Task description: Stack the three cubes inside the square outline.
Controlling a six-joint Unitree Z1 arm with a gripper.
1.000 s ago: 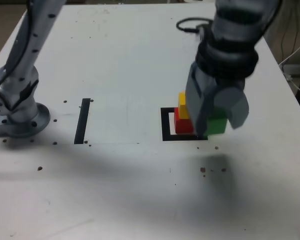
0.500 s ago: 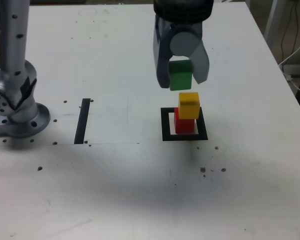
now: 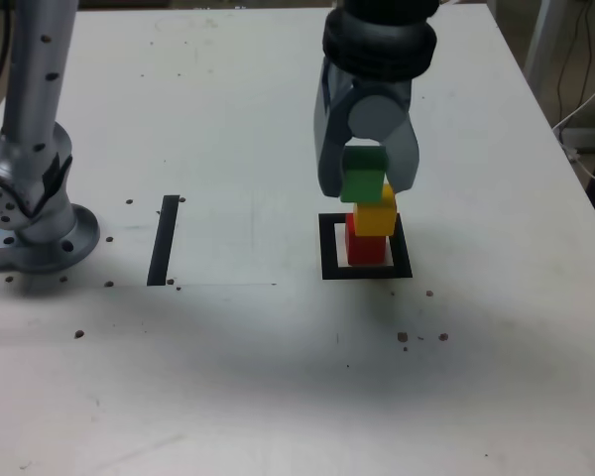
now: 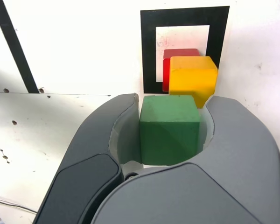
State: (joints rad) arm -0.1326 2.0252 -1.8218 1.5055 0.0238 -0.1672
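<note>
Green cube (image 4: 170, 130) clamped between fingers of claw (image 4: 169, 133), presumably for placement atop yellow cube (image 4: 192, 77). Yellow cube rests on red cube (image 3: 364, 246), forming base for third level.

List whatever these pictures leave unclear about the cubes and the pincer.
- Underside of the green cube: faces away in the wrist view; whether it touches the yellow cube is unclear in either view.
- Much of the red cube: covered by the yellow cube in both views.
- Pincer's inner faces: behind the green cube in the exterior view.
- Arm's upper part: cut off by the exterior view's top edge.
</note>
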